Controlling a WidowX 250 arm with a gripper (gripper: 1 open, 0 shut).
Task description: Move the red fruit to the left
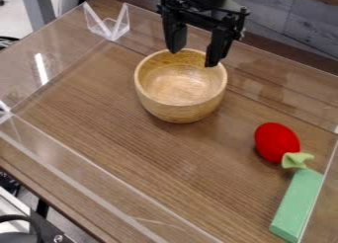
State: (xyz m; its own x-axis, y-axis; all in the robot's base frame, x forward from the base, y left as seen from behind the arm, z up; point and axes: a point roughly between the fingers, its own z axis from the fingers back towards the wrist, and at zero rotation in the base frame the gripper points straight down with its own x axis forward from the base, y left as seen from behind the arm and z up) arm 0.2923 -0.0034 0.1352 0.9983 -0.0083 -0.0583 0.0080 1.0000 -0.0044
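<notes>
The red fruit [278, 141] is a small rounded toy strawberry with a green stem, lying on the wooden table at the right. My gripper [195, 47] hangs pointing down over the far rim of the wooden bowl [181, 85], well to the left of and behind the fruit. Its two dark fingers stand apart, open, with nothing between them.
A long flat green block [298, 202] lies just in front of the fruit at the right edge. Clear acrylic walls [40, 128] fence the table on the left, front and right. A clear folded stand [107, 25] sits at the back left.
</notes>
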